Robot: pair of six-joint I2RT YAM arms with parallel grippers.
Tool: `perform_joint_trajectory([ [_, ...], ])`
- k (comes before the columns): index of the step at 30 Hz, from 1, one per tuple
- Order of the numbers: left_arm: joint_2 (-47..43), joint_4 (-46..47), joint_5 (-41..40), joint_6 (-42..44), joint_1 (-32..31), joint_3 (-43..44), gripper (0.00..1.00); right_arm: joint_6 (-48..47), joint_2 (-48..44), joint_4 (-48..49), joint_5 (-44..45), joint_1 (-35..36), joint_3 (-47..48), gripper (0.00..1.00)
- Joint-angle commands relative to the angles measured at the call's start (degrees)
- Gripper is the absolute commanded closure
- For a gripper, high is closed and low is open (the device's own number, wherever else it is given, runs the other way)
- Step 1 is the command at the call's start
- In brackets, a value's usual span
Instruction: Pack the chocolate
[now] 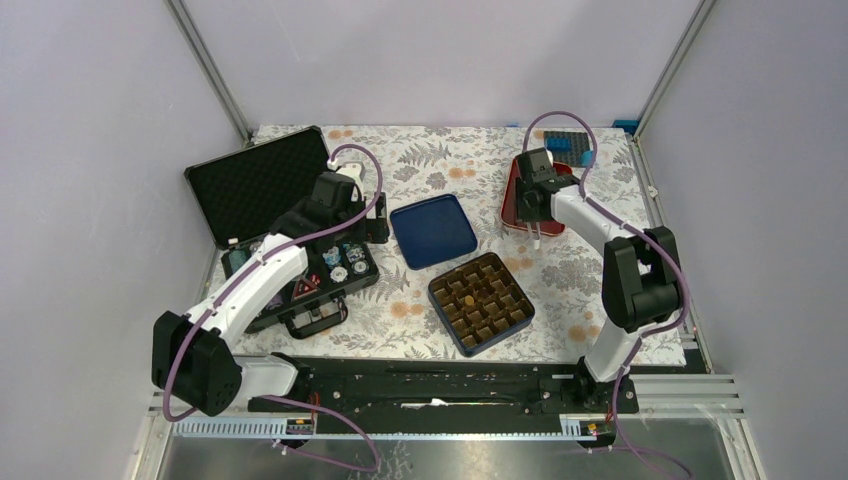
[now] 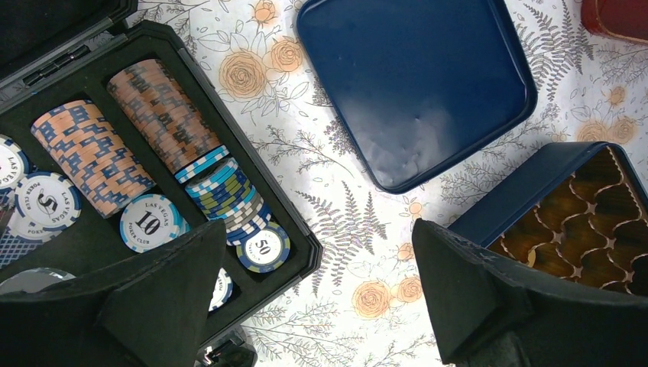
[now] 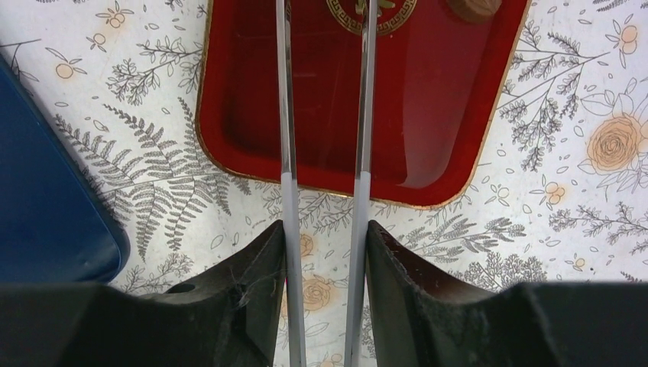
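One brown chocolate [image 3: 474, 6] lies in the red tray [image 3: 244, 115], at the top right of the right wrist view. My right gripper [image 3: 326, 229] is shut on a pair of metal tongs [image 3: 286, 115]. The two prongs reach out over the tray, apart from that chocolate, and their tips run out of view. From above, the right gripper [image 1: 535, 205] hangs over the red tray [image 1: 512, 200]. The blue box [image 1: 447, 335] with its brown grid insert [image 1: 481, 302] stands in the front middle. My left gripper [image 2: 318, 229] is open and holds nothing, between the poker case and the box.
The box's blue lid [image 1: 433, 230] lies flat in the middle of the table. An open black poker-chip case [image 1: 262, 185] full of chips [image 2: 153, 115] sits on the left under the left arm. A dark plate with blue blocks [image 1: 570, 145] stands at the back right.
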Motion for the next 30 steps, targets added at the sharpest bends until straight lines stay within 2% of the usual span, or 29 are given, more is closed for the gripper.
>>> perform_joint_trajectory([
  [1, 0.05, 1.15, -1.67, 0.81, 0.17, 2.92, 0.01, -0.94, 1.33, 1.74, 2.02, -0.62, 3.62, 0.53],
  [13, 0.05, 1.06, -1.58, 0.81, 0.17, 2.87, 0.01, -1.77, 3.98, 1.74, 2.21, -1.48, 5.85, 0.55],
  [17, -0.17, 1.06, -1.66, 0.83, 0.17, 2.76, 0.01, -1.73, 4.08, 1.71, 1.95, -1.52, 6.09, 0.59],
  [22, -0.39, 1.06, -1.72, 0.98, 0.17, 2.64, 0.01, -1.70, 2.86, 1.77, 1.63, -1.50, 5.95, 0.73],
  [30, -0.82, 0.88, -1.68, 1.00, 0.17, 2.52, 0.01, -1.47, -4.27, -0.96, 0.53, -1.51, 4.57, 0.76],
])
